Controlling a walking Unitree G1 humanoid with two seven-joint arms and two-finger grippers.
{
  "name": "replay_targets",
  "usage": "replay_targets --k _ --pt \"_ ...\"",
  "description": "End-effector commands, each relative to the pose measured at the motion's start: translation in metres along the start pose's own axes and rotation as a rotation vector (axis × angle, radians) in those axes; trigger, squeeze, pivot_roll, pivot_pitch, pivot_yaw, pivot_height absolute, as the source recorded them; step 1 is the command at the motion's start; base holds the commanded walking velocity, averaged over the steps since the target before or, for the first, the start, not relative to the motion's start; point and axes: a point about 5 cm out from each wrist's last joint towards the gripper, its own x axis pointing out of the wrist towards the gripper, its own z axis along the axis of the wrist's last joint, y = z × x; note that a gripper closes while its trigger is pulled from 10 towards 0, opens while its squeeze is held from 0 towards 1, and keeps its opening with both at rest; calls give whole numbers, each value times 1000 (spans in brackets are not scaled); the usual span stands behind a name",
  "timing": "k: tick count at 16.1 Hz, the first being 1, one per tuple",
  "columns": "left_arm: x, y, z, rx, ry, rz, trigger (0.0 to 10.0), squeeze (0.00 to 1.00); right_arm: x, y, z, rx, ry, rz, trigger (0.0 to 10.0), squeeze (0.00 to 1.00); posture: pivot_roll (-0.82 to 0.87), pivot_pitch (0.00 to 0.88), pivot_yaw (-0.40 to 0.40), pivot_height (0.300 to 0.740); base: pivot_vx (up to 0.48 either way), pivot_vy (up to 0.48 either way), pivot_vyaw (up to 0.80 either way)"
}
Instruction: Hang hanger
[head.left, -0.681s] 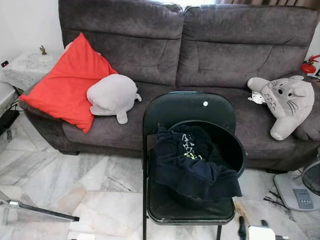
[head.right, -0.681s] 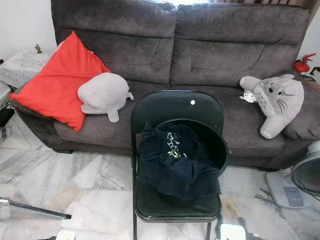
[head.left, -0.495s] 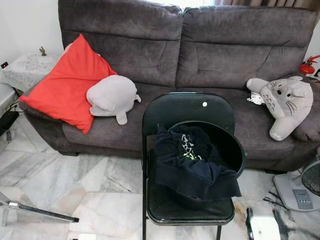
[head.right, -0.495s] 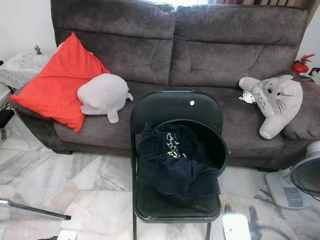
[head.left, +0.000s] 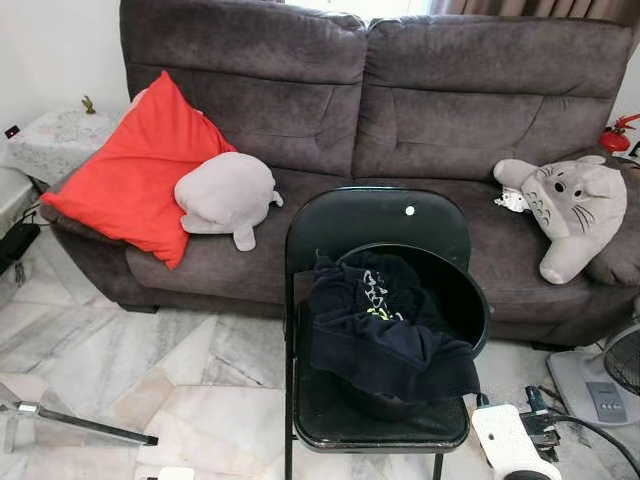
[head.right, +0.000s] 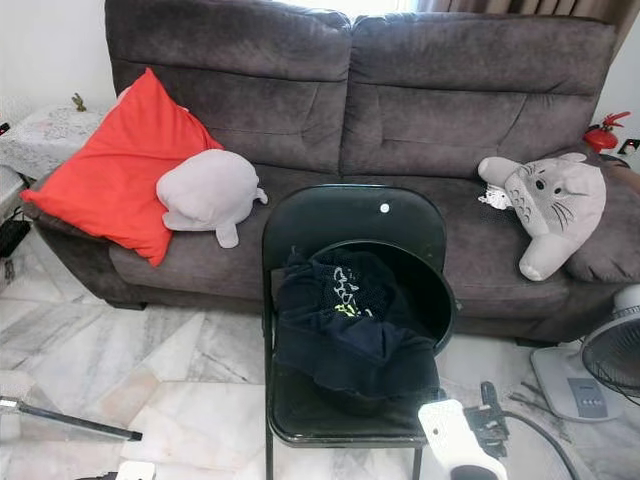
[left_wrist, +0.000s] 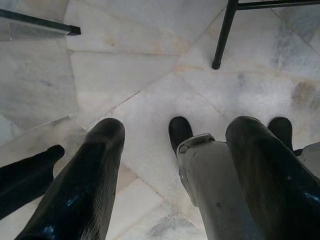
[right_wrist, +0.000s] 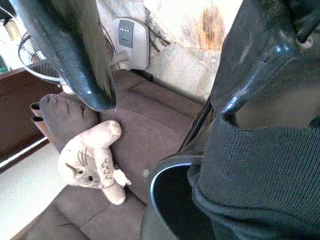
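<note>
Right gripper (right_wrist: 165, 70): I had it spread wide and holding nothing, its two black fingers (right_wrist: 75, 55) pointing up past the rim of the bucket, close beside the dark clothing; the white arm (head.left: 510, 450) rose near the chair's front right corner, I judged so as to reach into the load.
Left gripper (left_wrist: 170, 165): parted and unloaded, hanging idle above the marble floor (left_wrist: 150, 80), its fingers aimed down near a chair leg (left_wrist: 222, 35).
Bucket (head.left: 465, 300): a black round one, tipped on the seat and leaning against the backrest, mouth turned towards me, which I judged kept the contents easy to reach.
Contents: dark clothing (head.left: 385, 335) with a pale printed patch, piled in the bucket and spilling over its lower rim onto the seat.
Hanger: I could not make one out; if it was there, I guessed it lay buried in the clothing.
Chair (head.left: 375, 215): black folding chair standing just before the grey sofa (head.left: 400, 110).
Sofa load: a red cushion (head.left: 130, 170) with a grey plush (head.left: 225, 195) leaning on it, another plush (head.left: 570, 205) at the far end.
</note>
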Motion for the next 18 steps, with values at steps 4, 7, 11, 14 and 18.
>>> replay_targets --k 4,7,11,14,18 --pt "-1 1 -9 12 59 5 10000 0 -1 4 -7 -40 48 40 10000 0 -130 43 -8 740 0 0 0" --pt "0 1 -7 12 58 6 10000 0 3 2 -4 -49 35 35 10000 0 -129 45 -9 740 0 0 0" --pt "2 5 3 10 42 13 10000 0 10 2 3 -64 -5 65 10000 0 -129 51 -14 740 0 0 0" --pt "1 6 2 9 44 16 10000 0 10 6 6 -88 -20 92 10000 0 -128 53 -14 740 0 0 0" --pt "-1 5 -6 5 53 17 10000 0 11 10 6 -100 -15 123 10000 0 -126 61 -17 740 0 0 0"
